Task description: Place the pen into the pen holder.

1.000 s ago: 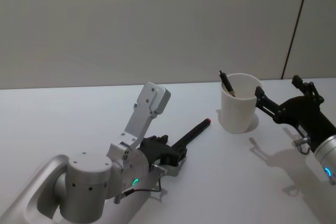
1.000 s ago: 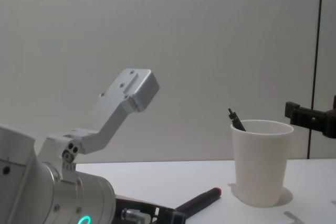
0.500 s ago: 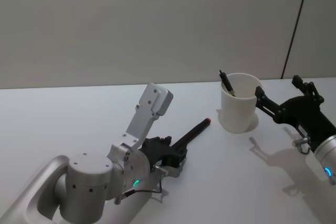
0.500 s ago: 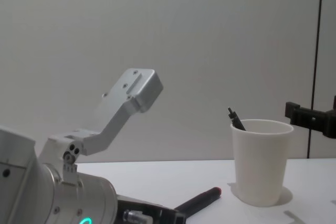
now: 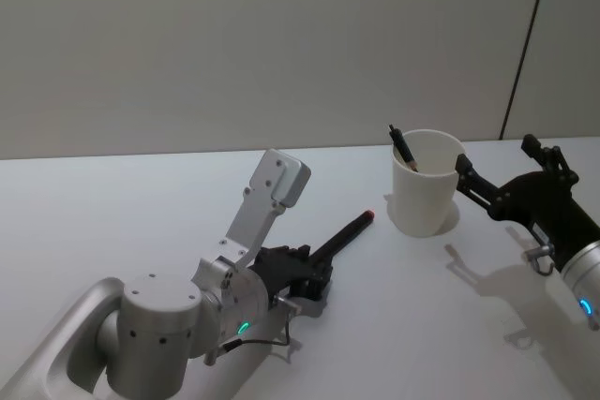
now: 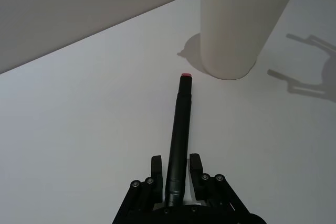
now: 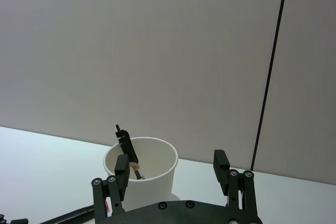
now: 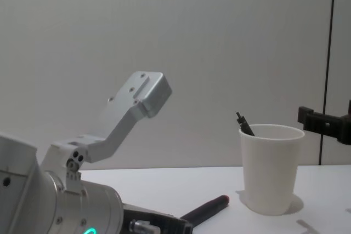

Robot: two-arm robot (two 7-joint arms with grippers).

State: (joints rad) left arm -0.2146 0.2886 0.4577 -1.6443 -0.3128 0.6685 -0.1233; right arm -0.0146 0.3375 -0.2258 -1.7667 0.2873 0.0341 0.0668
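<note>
Slim black pen with a red end cap lies on the smooth white desk. Its long axis runs from the left gripper out far-right toward the cup, with the red end near the base, not touching. Left gripper straddles the pen's rear end with thin gaps either side, so it looks unclamped. Plain white tapered paper cup has a rolled rim, stands upright, another dark pen leaning inside. Right gripper is spread wide just right of the cup, empty. Left arm is nearer. Round barrel may roll.
</note>
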